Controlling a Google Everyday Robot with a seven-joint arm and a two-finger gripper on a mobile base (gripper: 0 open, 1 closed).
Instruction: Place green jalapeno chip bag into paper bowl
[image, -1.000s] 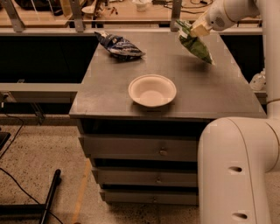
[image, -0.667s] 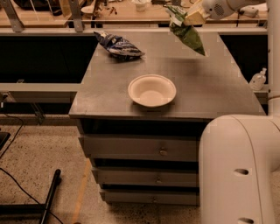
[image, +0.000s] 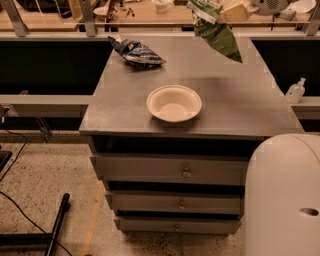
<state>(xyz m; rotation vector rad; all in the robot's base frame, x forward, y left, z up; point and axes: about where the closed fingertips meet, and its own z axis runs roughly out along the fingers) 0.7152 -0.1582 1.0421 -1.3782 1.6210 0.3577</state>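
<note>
My gripper (image: 226, 12) is at the top of the camera view, above the far right part of the grey table (image: 240, 100). It is shut on the top of the green jalapeno chip bag (image: 216, 34), which hangs in the air below it, well off the table. The white paper bowl (image: 174, 103) stands empty near the table's front edge, below and to the left of the hanging bag.
A dark blue and white chip bag (image: 136, 51) lies at the table's far left. A small clear bottle (image: 295, 92) stands on a ledge to the right. Drawers (image: 185, 172) run under the table. My white robot body (image: 282, 200) fills the lower right.
The gripper has lifted the green bag higher above the table and carried it left, toward the middle of the far edge.
</note>
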